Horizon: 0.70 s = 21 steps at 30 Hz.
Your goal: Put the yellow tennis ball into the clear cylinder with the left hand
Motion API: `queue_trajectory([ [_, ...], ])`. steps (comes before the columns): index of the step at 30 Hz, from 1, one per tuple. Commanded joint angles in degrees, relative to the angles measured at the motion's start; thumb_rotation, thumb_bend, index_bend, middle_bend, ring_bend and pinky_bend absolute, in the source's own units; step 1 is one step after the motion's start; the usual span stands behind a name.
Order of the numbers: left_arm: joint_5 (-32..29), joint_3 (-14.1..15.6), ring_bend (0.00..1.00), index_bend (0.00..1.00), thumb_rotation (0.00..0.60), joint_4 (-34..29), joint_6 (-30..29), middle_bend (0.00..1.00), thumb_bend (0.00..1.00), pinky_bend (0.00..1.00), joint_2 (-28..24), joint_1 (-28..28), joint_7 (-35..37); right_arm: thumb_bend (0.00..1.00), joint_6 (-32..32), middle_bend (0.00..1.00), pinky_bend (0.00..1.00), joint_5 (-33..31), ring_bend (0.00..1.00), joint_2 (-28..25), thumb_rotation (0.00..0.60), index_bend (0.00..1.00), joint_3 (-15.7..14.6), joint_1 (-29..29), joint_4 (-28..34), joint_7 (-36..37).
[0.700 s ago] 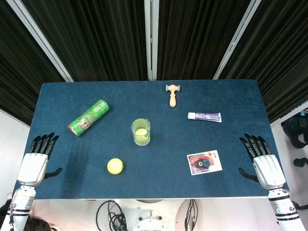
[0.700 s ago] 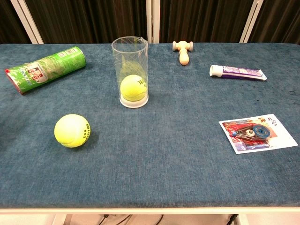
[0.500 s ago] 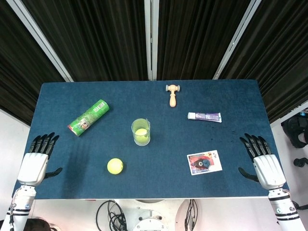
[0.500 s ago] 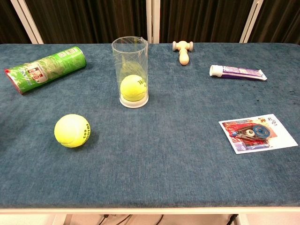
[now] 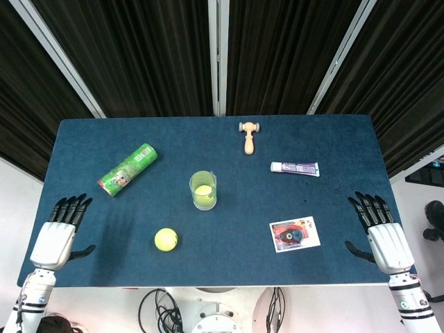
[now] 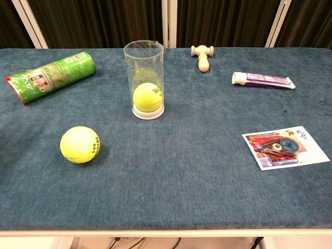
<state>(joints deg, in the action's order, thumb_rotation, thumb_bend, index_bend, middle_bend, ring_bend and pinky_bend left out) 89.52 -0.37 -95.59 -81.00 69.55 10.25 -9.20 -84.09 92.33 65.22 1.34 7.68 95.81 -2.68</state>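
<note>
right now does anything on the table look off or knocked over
Only the green can, lying on its side at the far left. The cylinder stands upright and already holds one ball; a second ball sits loose on the cloth. No spills or damage.

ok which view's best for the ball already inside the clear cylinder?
Chest view: the ball inside the clear cylinder shows side-on at its base. Head view only shows a yellow patch through the open top.

Bare cloth around tennis ball point(image 6: 79, 144), clear cylinder point(image 6: 144, 79) upright behind
</note>
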Motion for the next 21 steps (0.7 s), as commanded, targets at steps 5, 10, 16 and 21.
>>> queue_trajectory([
  [5,3.98,2.55,0.00,0.05,0.600,-1.47,7.21,0.00,0.07,0.00,3.31,4.11,-1.86,0.13,-0.05,0.00,0.00,0.06,0.00,-0.08,0.600,0.00,0.13,0.06,0.11,0.08],
  [10,5.97,2.42,0.00,0.05,0.600,-1.43,11.21,0.00,0.07,0.00,6.15,7.44,-4.02,0.13,-0.86,0.00,0.00,0.38,0.00,-0.45,0.600,0.00,0.20,-0.23,0.18,0.95],
  [16,5.27,1.75,0.00,0.05,0.600,-0.49,17.59,0.00,0.07,0.00,9.85,11.72,-6.37,0.13,-1.35,0.00,0.00,0.46,0.00,-0.86,0.600,0.00,0.25,-0.47,0.02,2.02],
  [21,2.95,1.06,0.00,0.07,0.600,0.91,21.40,0.00,0.08,0.05,12.21,14.05,-7.30,0.13,-1.41,0.00,0.00,0.39,0.00,-1.05,0.600,0.00,0.29,-0.54,-0.03,2.48],
])
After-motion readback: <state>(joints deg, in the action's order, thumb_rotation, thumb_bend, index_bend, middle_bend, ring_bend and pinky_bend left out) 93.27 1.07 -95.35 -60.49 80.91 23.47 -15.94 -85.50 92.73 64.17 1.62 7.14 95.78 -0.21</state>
